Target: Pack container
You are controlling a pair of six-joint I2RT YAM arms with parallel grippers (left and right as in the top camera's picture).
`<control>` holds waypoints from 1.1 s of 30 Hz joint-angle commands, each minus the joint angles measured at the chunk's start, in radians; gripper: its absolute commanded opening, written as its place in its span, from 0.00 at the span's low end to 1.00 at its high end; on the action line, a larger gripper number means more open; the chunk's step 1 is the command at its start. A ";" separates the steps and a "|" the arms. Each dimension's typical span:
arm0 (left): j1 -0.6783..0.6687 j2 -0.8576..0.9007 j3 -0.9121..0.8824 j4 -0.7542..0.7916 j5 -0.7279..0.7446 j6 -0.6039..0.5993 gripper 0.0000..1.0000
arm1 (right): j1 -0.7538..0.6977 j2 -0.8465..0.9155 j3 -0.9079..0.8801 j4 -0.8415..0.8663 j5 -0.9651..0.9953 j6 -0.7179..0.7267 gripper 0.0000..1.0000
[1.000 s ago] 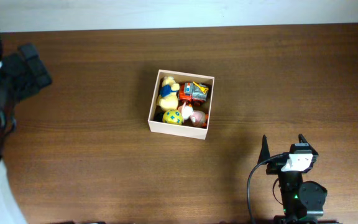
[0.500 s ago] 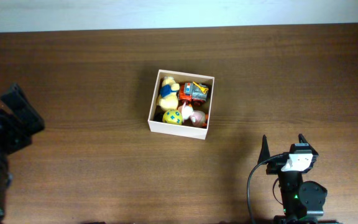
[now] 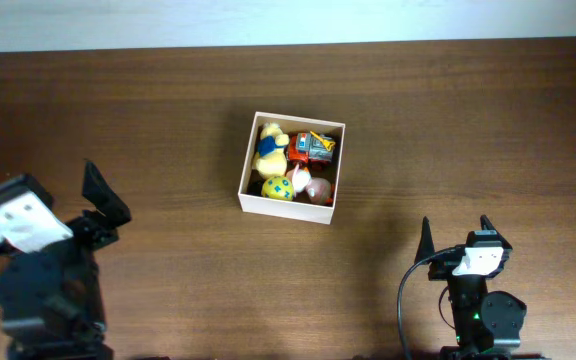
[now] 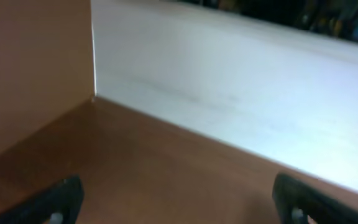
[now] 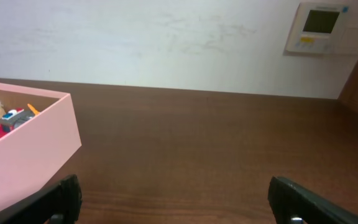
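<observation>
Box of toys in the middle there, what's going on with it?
Nothing is being handled right now. The box sits in the middle of the table, already holding several small toys. The left gripper and right gripper are both open and empty, off to either side, well away from it.

Overhead cam looks straight down on the whole bench. Right wrist cam sits low, facing the back wall, sharing the container with overhead. Left wrist's blurry, probably facing a wall corner.
</observation>
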 commanded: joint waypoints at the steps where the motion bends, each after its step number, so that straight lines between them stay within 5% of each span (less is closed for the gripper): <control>1: -0.003 -0.070 -0.171 0.125 0.015 -0.002 0.99 | -0.006 -0.009 -0.007 0.000 -0.013 0.001 0.99; 14: -0.003 -0.268 -0.617 0.500 0.030 -0.002 0.99 | -0.006 -0.009 -0.007 0.000 -0.013 0.001 0.99; 33: -0.003 -0.533 -0.847 0.523 0.030 -0.002 0.99 | -0.006 -0.009 -0.007 0.000 -0.013 0.001 0.99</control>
